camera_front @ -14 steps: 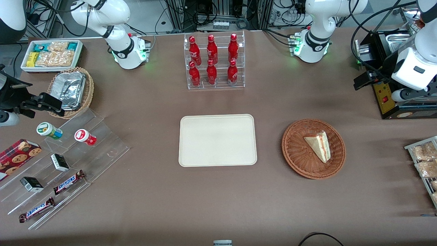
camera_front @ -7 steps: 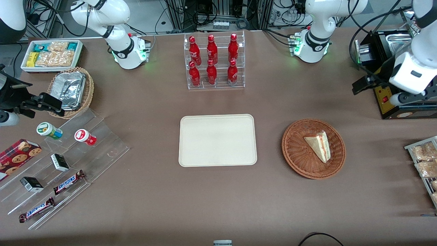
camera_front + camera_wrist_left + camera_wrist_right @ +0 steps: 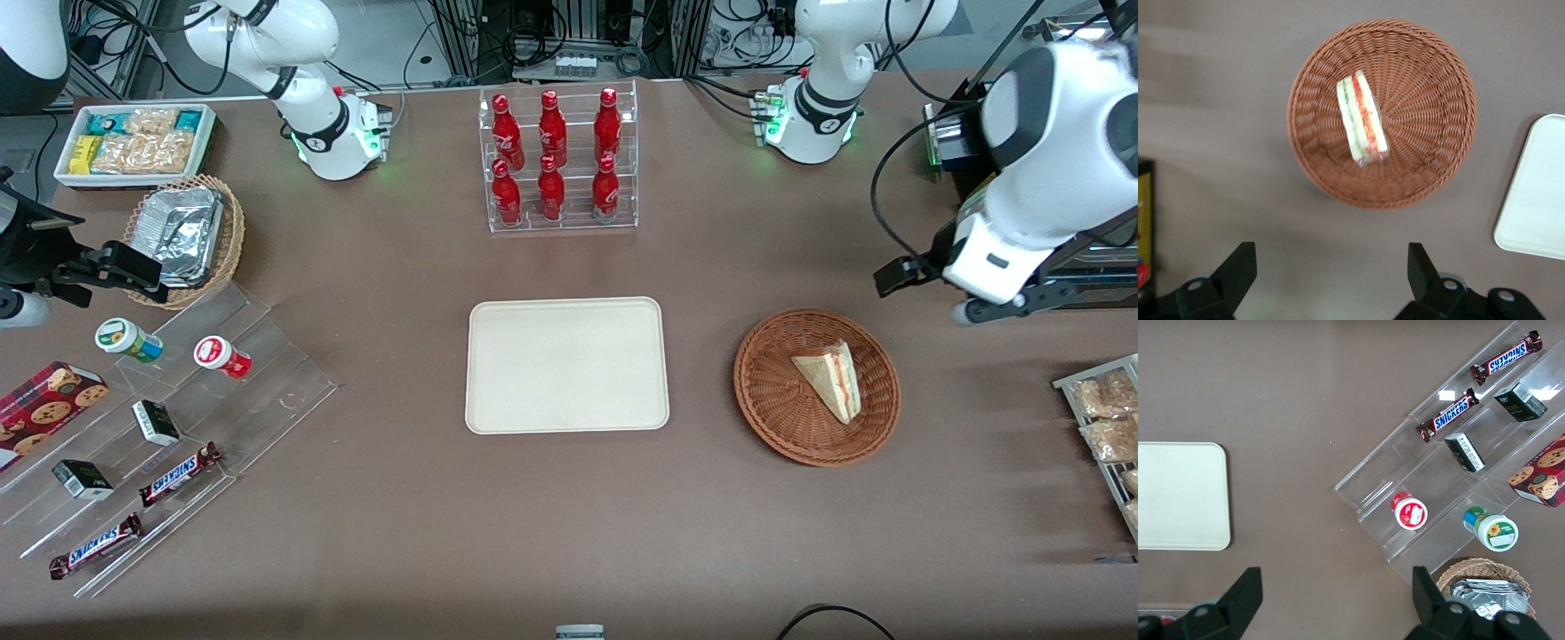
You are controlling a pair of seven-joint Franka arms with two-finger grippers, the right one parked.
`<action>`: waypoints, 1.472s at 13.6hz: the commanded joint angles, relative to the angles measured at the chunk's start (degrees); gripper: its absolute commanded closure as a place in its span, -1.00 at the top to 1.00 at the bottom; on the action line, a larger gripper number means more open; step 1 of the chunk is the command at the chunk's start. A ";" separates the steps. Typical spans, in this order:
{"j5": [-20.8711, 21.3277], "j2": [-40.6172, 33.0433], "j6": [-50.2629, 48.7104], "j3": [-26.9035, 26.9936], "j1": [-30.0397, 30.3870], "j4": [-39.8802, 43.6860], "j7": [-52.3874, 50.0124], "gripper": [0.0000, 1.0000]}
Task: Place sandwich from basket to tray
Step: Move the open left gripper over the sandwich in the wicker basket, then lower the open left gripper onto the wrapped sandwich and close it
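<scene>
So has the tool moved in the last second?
Yes. The tool, fingers open, has come nearer the basket with the sandwich, away from the black box.

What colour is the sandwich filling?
Red and green stripes between white bread on the sandwich; clearest in the left wrist view.

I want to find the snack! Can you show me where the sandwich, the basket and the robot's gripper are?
sandwich [image 3: 829,379]: front view, on its pale bread face.
basket [image 3: 772,411]: front view, on the bare woven bottom.
gripper [image 3: 1331,267]: left wrist view, midway between its open fingertips, above the table beside the basket.
</scene>
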 commanded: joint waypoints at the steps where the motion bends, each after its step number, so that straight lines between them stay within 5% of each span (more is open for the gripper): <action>1: -0.20 -0.33 5.02 0.00 0.50 -4.96 6.43 1.00; 6: -0.29 2.75 14.75 0.09 0.50 -9.78 6.55 1.00; 9: -4.58 4.59 19.70 0.79 0.50 -11.56 4.80 1.00; 20: -5.03 11.01 27.97 0.97 0.23 -11.03 -13.83 1.00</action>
